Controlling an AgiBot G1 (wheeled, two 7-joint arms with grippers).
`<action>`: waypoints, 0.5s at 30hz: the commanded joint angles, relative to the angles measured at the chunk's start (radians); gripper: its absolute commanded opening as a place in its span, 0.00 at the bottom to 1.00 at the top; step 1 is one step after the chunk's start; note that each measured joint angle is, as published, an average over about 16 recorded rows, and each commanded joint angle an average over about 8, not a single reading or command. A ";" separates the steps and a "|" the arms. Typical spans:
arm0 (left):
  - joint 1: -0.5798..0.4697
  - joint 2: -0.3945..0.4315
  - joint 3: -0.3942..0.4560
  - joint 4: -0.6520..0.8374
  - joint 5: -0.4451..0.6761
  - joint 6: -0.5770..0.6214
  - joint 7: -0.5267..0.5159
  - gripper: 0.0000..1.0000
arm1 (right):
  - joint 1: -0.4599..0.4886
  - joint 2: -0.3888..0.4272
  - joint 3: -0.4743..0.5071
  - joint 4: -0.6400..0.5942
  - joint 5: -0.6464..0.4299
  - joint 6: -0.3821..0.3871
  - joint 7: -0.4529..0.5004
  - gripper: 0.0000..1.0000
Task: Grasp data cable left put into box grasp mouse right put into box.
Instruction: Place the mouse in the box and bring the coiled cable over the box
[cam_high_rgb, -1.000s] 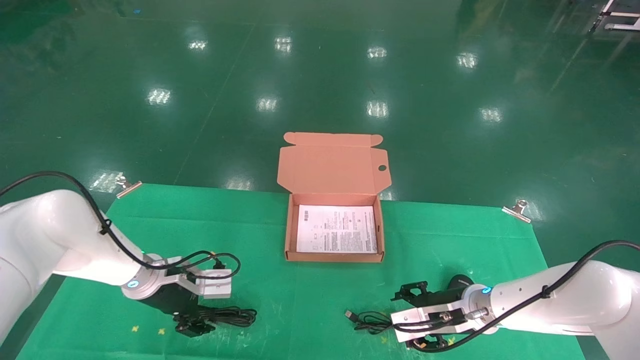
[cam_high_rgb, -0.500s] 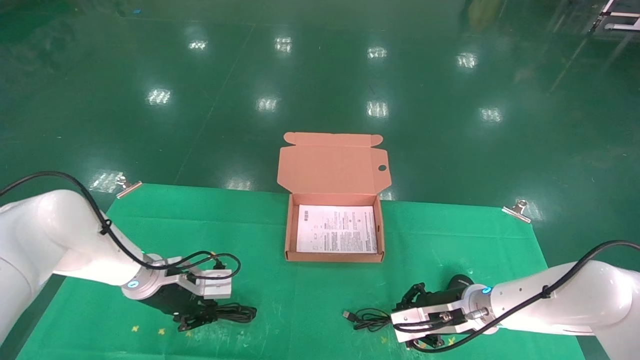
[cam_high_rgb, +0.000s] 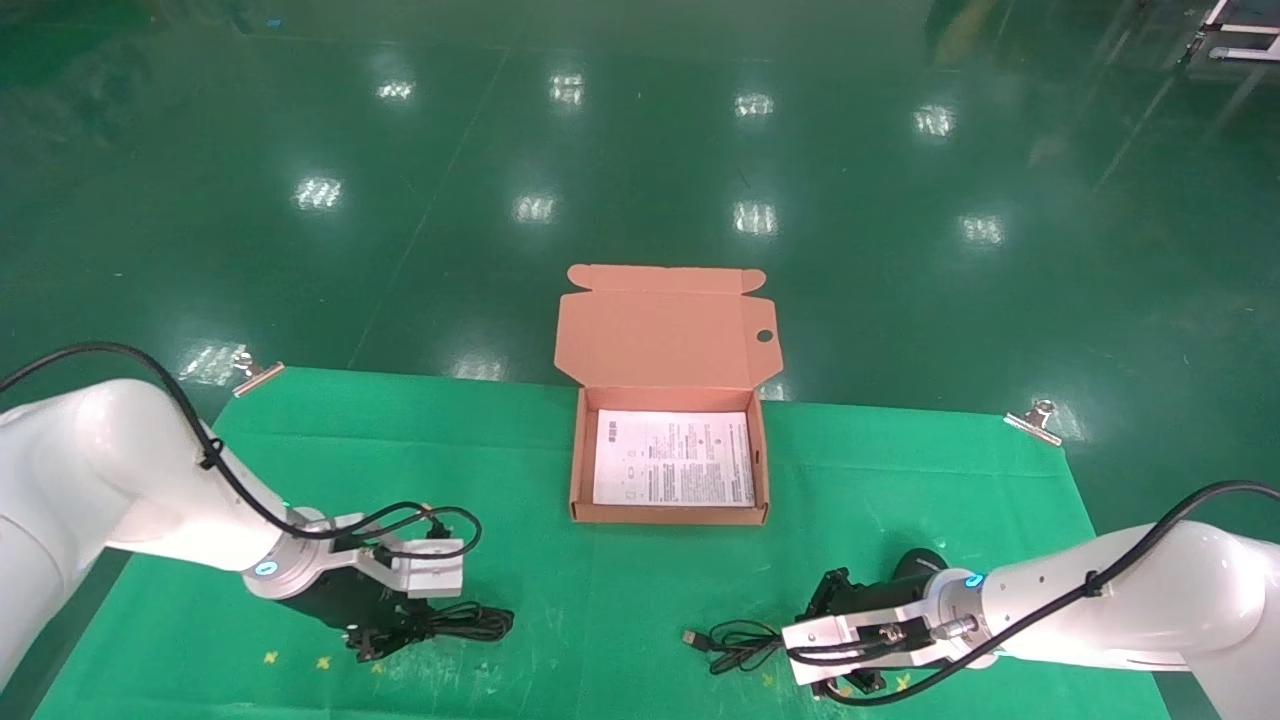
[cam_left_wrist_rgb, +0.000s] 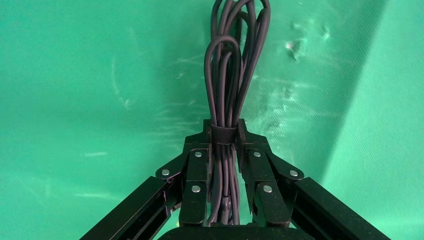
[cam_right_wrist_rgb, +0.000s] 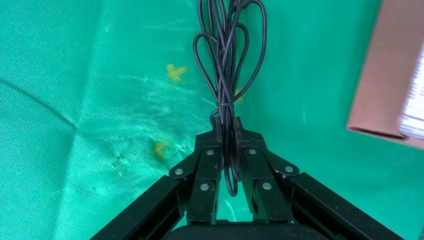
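Two grippers are closed at once: the left gripper (cam_left_wrist_rgb: 223, 137) clamps the cable (cam_left_wrist_rgb: 231, 75) at its band, near-left of the box (cam_high_rgb: 668, 515), while the right gripper (cam_right_wrist_rgb: 227, 131) pinches another bundled cable (cam_right_wrist_rgb: 225, 55), near-right of the box. The mouse is not visible. Lift the cable straight, keeping its loops clear of the box wall.

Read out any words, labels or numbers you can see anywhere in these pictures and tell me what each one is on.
No text can be read.
White printed sheet lining the box: rows of small print with a few figures, all too small to read.
Data cable held by the left gripper: no marking shows.
Bundled cable held by the right gripper: no marking shows.
Green cloth: only small yellow cross marks, no writing.
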 joint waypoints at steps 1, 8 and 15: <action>-0.007 -0.004 0.001 -0.007 0.001 0.009 0.011 0.00 | 0.004 0.012 0.010 0.008 0.013 0.001 -0.004 0.00; -0.091 -0.063 -0.003 -0.154 0.013 0.014 0.011 0.00 | 0.072 0.122 0.108 0.168 0.105 0.011 0.048 0.00; -0.123 -0.099 -0.018 -0.352 0.038 -0.070 -0.065 0.00 | 0.163 0.092 0.161 0.228 0.142 0.071 0.075 0.00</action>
